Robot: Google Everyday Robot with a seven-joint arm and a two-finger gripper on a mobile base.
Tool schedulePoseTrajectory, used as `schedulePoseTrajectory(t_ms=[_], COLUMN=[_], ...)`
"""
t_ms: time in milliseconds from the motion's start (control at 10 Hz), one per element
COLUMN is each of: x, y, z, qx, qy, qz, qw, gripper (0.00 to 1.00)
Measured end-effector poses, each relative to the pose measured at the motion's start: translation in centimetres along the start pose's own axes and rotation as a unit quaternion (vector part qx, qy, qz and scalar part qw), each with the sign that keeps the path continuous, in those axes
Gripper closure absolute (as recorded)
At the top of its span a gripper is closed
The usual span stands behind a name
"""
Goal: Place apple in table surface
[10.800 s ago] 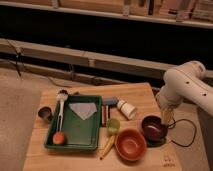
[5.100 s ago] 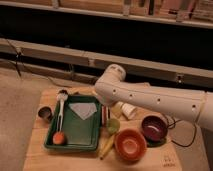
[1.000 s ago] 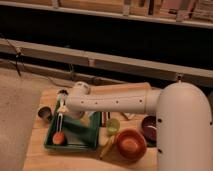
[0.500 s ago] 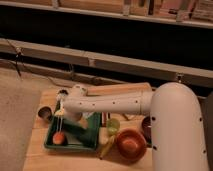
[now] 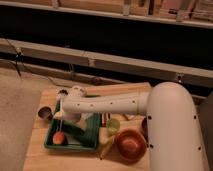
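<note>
The apple (image 5: 59,137) is a small orange-red ball lying in the left front part of the dark green tray (image 5: 80,145). The tray rests on the light tan wooden table surface (image 5: 41,159). My white arm reaches from the right across the table. The gripper (image 5: 62,120) hangs at its end, just behind the apple and close to it. The arm hides much of the tray's back half.
An orange bowl (image 5: 131,144) stands right of the tray, with a yellow-green cup (image 5: 113,125) behind it. A small dark cup (image 5: 45,114) sits at the table's left edge. A yellowish item (image 5: 106,148) lies along the tray's right side.
The arm swung from the table's right side across to the left, over the tray. In the last half second the gripper settled a little lower behind the apple, which has not moved.
</note>
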Motion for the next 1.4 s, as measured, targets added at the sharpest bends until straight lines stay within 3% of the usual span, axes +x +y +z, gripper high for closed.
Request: schedulePoseTrajectory(t_ms=[600,800,1000,1200,1400], x=[-0.3,-0.6,-1.9,-3.9,-4.3], y=[0.1,0.0,-1.2,-3.1,-3.2], z=[1.0,1.1,-0.2,-1.7,-2.2], qx=[-0.012,-0.013,-0.008,-0.007,-0.008], qy=[-0.008,-0.008,0.001,0.014,0.022], qz=[-0.002,-0.006,-0.025,-0.053,-0.063], qw=[0.9999,0.9999,0.9997,0.9985,0.9977], gripper=[0.00,0.12,0.20,0.20,0.20])
